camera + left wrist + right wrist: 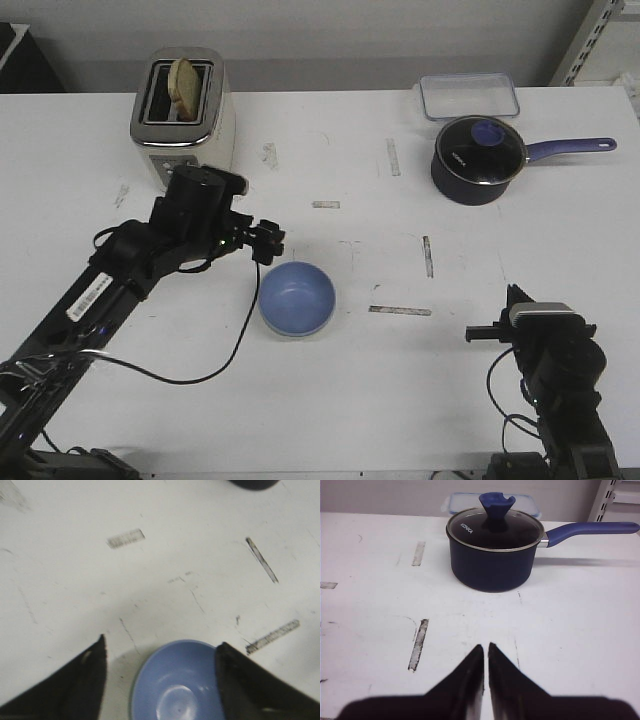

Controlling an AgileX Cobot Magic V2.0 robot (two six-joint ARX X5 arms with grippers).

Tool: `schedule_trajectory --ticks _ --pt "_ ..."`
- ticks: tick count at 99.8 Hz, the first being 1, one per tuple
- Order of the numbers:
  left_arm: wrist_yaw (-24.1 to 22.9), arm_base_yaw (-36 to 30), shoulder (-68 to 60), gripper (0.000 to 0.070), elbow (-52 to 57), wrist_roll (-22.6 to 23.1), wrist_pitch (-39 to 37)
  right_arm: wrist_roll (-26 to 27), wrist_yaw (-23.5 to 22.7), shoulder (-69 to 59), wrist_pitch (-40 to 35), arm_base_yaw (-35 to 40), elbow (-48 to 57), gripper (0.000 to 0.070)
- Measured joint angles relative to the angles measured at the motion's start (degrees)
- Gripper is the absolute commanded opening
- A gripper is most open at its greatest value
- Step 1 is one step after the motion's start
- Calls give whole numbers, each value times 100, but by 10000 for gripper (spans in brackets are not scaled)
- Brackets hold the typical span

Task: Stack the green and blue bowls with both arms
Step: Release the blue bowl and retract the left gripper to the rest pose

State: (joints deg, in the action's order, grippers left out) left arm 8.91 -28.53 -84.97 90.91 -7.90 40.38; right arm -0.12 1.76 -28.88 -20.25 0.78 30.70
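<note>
Hovering left claw over blue bowl

Resting low at the near right, right claw (485, 652) is pinched closed, empty. Blue bowl (297, 297) sits mid-surface (400, 400); left claw (160, 655) spread wide just above its rim, gripping nothing. Saucepan (478, 158) far right.

Black jointed left arm (120, 265), white label, thin black cables

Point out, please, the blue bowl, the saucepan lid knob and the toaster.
blue bowl (296, 297), front view, inner floor.
saucepan lid knob (497, 502), right wrist view, knob's front face.
toaster (215, 125), front view, right side wall.
</note>
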Motion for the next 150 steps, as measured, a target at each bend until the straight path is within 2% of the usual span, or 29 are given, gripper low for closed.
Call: schedule_trajectory --ticks 6,22,32,44,64,75,90,114,150 --pt "-278 52 136 0 118 109 -11 0 0 0 0 2 0 1" --pt "-1161 345 568 0 142 433 166 0 0 0 7 2 0 1" --pt "-1464 741 896 0 17 649 173 0 2 0 7 2 0 0" --pt "-1486 1408 1585 0 -691 763 -249 2 2 13 7 0 0 1" --pt "-1506 2411 3289 0 -2680 863 -1217 17 52 203 7 0 -2 1" --pt "-1502 2656 4256 0 -3724 874 -1696 59 282 343 -4 0 -2 0" --pt "-1493 2693 5235 0 -4710 1043 -1799 66 448 592 -212 0 -2 1" --pt "-1488 2693 5910 0 -5407 1097 -1853 59 383 656 -302 0 -4 1" --pt "-1488 2693 6008 1 -5434 1093 -1880 39 278 656 -15 0 -11 0"
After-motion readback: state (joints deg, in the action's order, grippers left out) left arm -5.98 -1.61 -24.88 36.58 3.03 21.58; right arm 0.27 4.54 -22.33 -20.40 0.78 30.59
